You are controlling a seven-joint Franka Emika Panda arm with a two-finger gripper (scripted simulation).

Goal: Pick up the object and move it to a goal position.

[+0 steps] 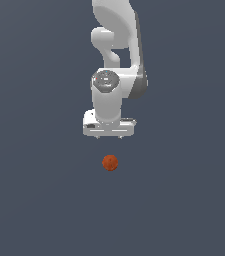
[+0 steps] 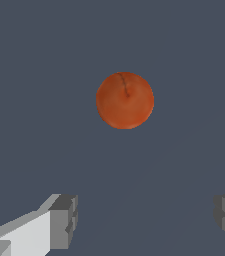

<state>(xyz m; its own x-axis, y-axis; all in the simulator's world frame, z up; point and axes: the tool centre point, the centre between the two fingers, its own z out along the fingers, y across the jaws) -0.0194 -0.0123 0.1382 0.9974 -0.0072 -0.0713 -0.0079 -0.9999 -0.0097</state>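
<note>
While unheld, ball (image 1: 110,162) below spread tool (image 2: 144,220).

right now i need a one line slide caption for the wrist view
Wrist view: open pincer with its two fingers spread wide, an orange-red ball ahead, untouched on the plain grey floor.

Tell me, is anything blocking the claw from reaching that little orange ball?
Nothing visible. In the wrist view the open gripper faces the ball with only bare grey surface between them.
</note>
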